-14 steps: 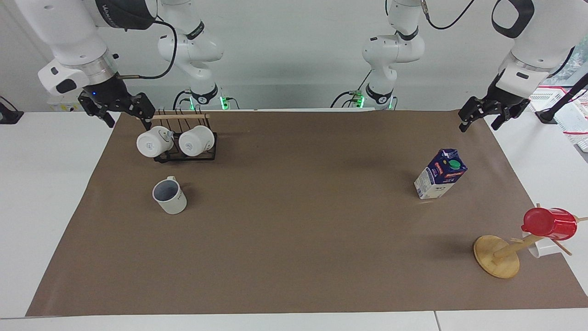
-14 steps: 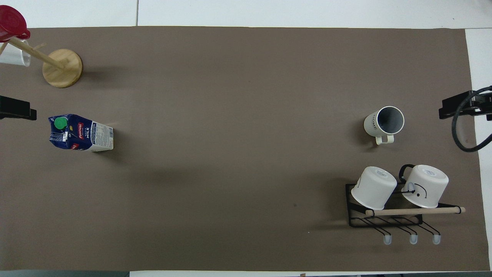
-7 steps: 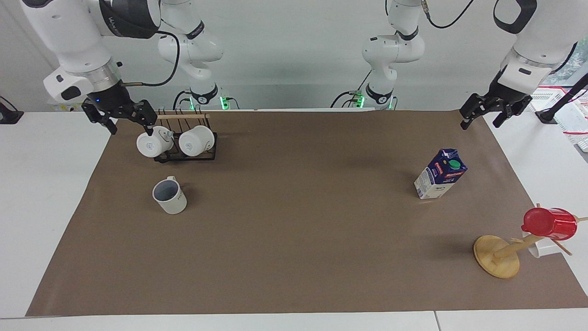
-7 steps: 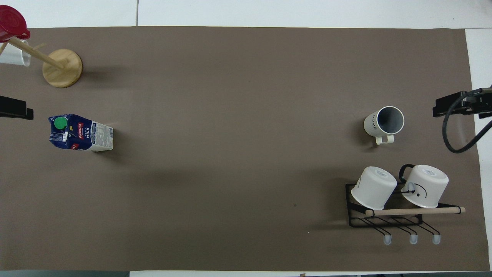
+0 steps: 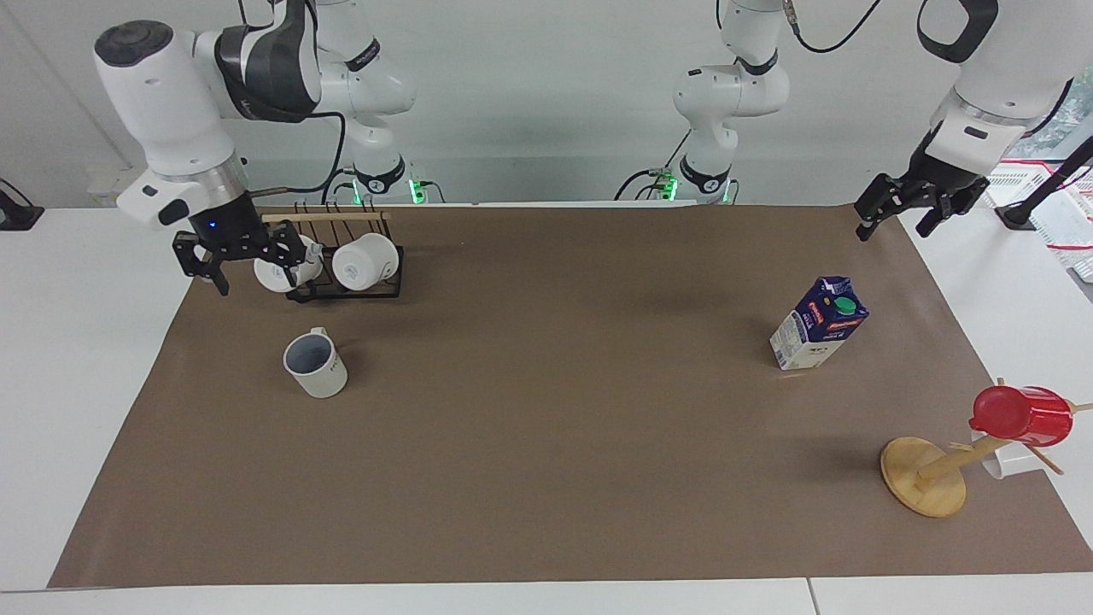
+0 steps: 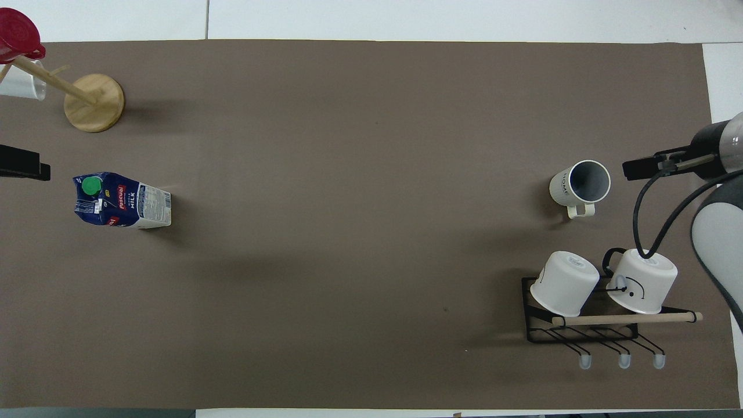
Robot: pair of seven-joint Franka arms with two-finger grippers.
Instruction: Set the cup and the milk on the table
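The cup [image 5: 316, 365] stands upright on the brown sheet of the table [image 5: 546, 478], toward the right arm's end; it also shows in the overhead view [image 6: 580, 184]. The milk [image 5: 820, 323] stands on the sheet toward the left arm's end, also in the overhead view [image 6: 122, 200]. My right gripper [image 5: 249, 272] is open and empty, up in the air over the sheet's edge beside the mug rack; in the overhead view [image 6: 638, 169] it is beside the cup. My left gripper [image 5: 892, 231] is open and empty, over the sheet's corner; the overhead view [image 6: 26, 168] shows only its tip.
A black wire rack [image 5: 346, 286] holding two rounder white mugs stands nearer to the robots than the cup, also in the overhead view [image 6: 580, 334]. A wooden mug tree [image 5: 926, 474] with a red cup [image 5: 1020, 416] stands farther from the robots than the milk.
My right gripper has come down and moved in toward the rack and the cup. My left gripper has barely moved. The cup and the milk have not moved.
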